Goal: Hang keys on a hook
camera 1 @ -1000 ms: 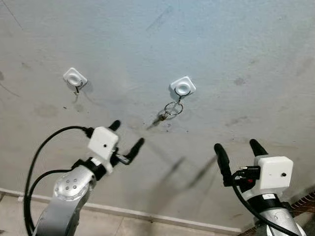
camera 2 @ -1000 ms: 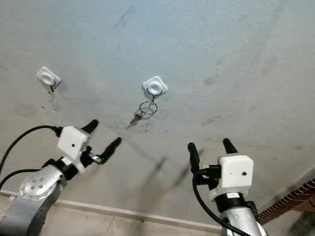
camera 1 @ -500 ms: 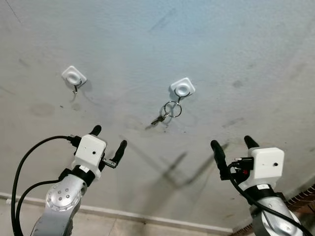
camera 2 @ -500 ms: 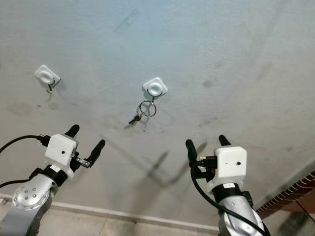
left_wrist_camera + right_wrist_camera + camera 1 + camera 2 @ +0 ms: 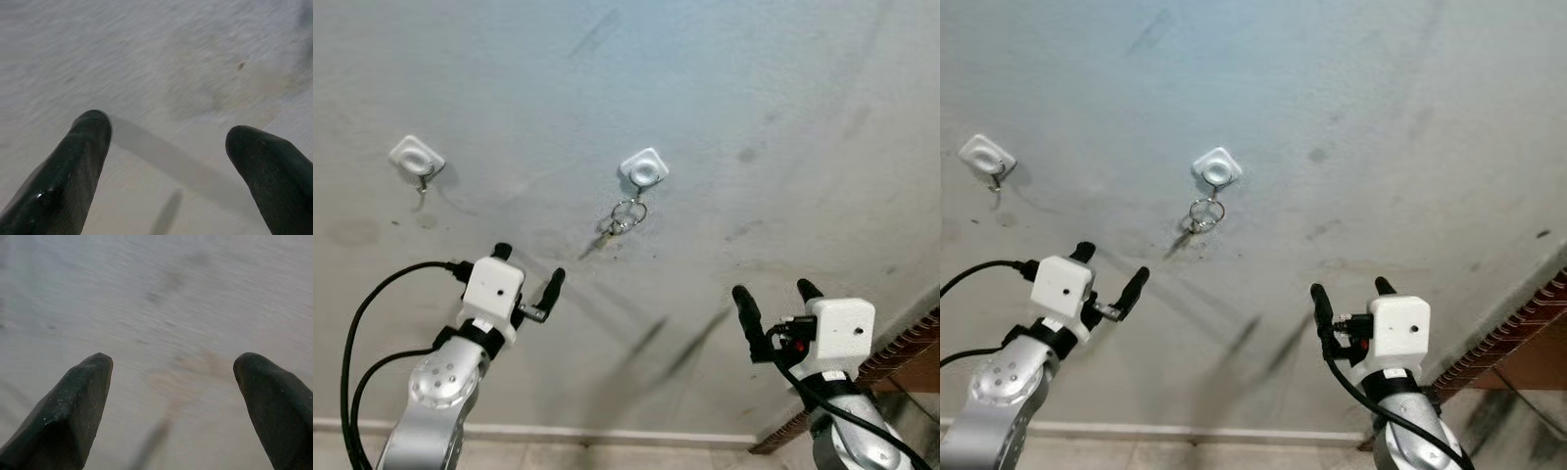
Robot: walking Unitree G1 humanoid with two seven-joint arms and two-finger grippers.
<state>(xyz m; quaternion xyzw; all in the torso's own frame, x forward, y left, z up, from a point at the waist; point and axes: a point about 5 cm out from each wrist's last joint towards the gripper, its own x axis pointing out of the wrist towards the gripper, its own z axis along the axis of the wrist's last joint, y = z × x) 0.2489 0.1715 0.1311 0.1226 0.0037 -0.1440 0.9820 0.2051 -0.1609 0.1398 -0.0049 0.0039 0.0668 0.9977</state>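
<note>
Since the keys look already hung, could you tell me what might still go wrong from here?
1. The keys hang by a thin ring from the middle wall hook; a knock could unseat them.
2. The left gripper is raised just below the keys, fingers open, and could brush them if it rises.
3. The right gripper is raised near the wall and might scrape it.

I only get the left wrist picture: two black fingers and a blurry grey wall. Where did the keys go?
Observer: The keys hang on a ring from the white hook on the wall.
Operator: Is either gripper holding anything?
Observer: No. The left gripper and the right gripper are both open and empty, below the keys.
Operator: Is that the only hook?
Observer: No, a second hook sits farther left, with nothing on it.
</note>
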